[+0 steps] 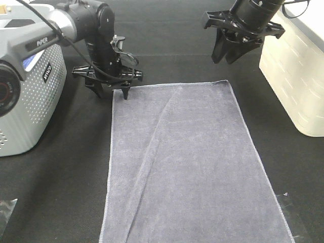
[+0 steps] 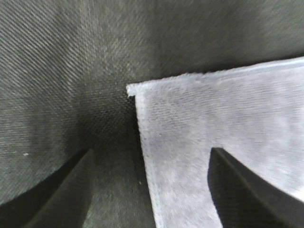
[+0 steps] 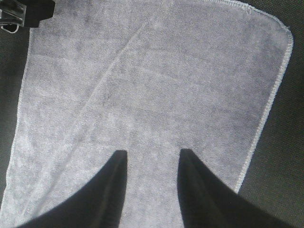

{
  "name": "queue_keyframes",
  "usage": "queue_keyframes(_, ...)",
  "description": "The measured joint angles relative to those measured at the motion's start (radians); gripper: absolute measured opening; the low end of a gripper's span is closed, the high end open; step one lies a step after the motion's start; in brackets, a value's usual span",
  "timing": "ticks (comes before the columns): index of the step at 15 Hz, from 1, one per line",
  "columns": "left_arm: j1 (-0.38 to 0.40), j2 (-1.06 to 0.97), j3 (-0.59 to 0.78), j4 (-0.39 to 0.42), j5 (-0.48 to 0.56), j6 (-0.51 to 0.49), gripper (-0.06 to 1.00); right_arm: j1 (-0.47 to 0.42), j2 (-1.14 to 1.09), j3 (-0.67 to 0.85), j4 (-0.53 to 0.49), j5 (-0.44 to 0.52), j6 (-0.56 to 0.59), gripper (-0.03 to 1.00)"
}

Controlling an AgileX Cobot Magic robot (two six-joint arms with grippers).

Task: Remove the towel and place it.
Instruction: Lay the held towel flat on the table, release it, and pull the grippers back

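Towel [image 1: 187, 162] lies spread flat on the dark worktop [image 1: 61, 192], with one long diagonal crease. Left hand [image 1: 112, 94] sits low at its far left corner, jaws wide, straddling the left hem and gripping nothing. Right hand [image 1: 226, 58] is raised near the far right corner, jaws partly apart and empty.

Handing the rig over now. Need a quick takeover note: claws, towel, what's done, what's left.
Left claw: open, low at the towel's far left corner, jaws straddling the side hem, gripping nothing.
Right claw: open, empty, raised above the far right corner.
Towel: spread flat on the table, with one long crease.
Done: towel looks laid out.
Left: probably more towel handling, starting with a grip at the far left corner.
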Motion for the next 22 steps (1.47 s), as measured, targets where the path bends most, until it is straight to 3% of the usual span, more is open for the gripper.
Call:
queue_keyframes(3,0.0,0.006,0.0,0.02,-0.046,0.0,0.52,0.0,0.0,0.0,-0.001,0.001,0.0,0.35)
queue_keyframes(6,0.0,0.007,0.0,0.025,-0.073,0.0,0.49,0.0,0.0,0.0,-0.001,0.009,0.0,0.35)
queue_keyframes(8,0.0,0.01,0.0,0.026,-0.074,0.0,0.38,0.0,0.0,0.0,-0.001,0.009,0.0,0.35)
queue_keyframes(9,0.0,0.01,0.0,0.026,-0.074,0.0,0.38,0.0,0.0,0.0,-0.001,0.009,0.0,0.35)
queue_keyframes(11,0.0,0.015,0.0,0.026,-0.074,0.0,0.24,0.0,0.0,0.0,-0.001,0.011,0.0,0.35)
queue_keyframes(13,0.0,0.019,0.0,0.029,-0.074,0.006,0.02,0.0,0.0,0.0,-0.001,0.015,0.0,0.35)
queue_keyframes(20,0.0,0.022,-0.079,0.054,-0.021,0.018,0.0,0.0,0.0,0.0,-0.002,0.015,0.0,0.35)
queue_keyframes(22,0.0,0.022,-0.121,0.054,-0.002,0.018,0.04,0.0,0.0,0.0,-0.002,0.015,0.0,0.35)
